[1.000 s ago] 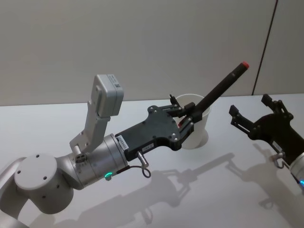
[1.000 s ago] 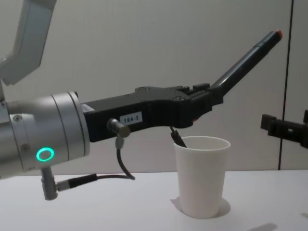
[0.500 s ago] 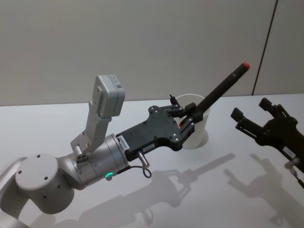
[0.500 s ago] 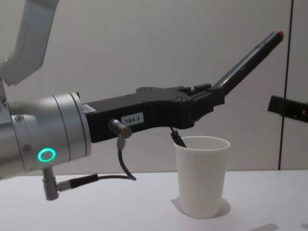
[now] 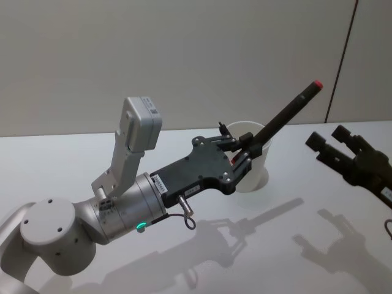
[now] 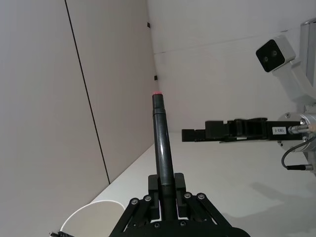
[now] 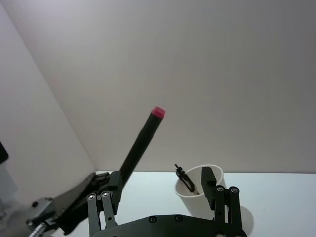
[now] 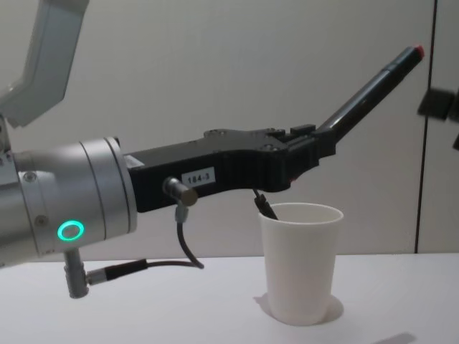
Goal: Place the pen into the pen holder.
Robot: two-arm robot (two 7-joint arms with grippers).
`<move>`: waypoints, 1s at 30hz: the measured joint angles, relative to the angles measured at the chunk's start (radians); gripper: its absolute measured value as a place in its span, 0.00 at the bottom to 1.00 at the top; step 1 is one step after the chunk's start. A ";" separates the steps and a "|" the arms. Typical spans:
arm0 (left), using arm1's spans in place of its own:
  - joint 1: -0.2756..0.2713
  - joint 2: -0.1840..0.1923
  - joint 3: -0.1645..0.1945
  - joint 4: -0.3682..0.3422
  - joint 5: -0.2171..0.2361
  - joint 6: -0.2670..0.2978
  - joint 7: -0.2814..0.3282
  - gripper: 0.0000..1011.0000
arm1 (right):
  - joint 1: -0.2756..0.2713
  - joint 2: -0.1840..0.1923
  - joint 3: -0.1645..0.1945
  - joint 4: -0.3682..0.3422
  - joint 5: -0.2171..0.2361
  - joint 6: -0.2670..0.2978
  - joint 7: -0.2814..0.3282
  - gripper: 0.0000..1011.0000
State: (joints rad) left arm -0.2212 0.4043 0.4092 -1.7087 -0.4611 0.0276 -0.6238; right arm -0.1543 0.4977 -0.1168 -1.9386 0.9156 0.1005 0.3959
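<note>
Left tool (image 5: pixel 245 153): closed on the pen (image 5: pixel 285 116), gripping it close to its lower end, with the fingers clamped on the barrel from both sides. The pen is tilted well off vertical, its red-tipped end pointing up and away towards my right. Its lower end is hidden inside the grip. The tool sits just above the near rim of the pen holder (image 5: pixel 258 174), a white paper cup standing upright on the desk (image 5: pixel 73 159). In the chest view the tool (image 8: pixel 308 147) is above the cup (image 8: pixel 301 265) and not touching it. A small dark clip-like item (image 8: pixel 264 204) leans at the cup's left inner rim; I cannot tell what it is. Right tool (image 5: pixel 327 138): fingers spread wide, holding nothing, raised off to the right and well apart from the cup. Assessment: the pen is carried to the holder but not yet inserted. To do this step properly, I should turn the wrist to bring the pen nearer upright. I should then centre its lower end over the open mouth, away from the dark item, and descend until that end is inside the rim before opening. Risks: the cup is light, so a sideways nudge on the rim could tip it. Releasing at the present tilt may send the pen over the far rim.
</note>
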 joint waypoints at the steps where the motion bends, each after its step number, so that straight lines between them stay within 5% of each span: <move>1: 0.000 0.000 0.000 0.000 0.000 0.000 0.000 0.18 | -0.001 0.001 0.002 -0.003 0.021 0.004 0.004 0.99; 14: 0.000 0.000 0.000 0.000 0.001 0.000 0.000 0.18 | 0.029 -0.035 -0.003 -0.012 0.213 0.045 -0.022 0.99; 30: 0.000 0.000 0.000 0.000 0.000 0.000 0.000 0.18 | 0.095 -0.098 -0.044 0.009 0.262 0.079 -0.096 0.99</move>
State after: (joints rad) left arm -0.2211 0.4043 0.4092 -1.7087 -0.4608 0.0277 -0.6237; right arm -0.0589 0.3998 -0.1608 -1.9292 1.1779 0.1794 0.2994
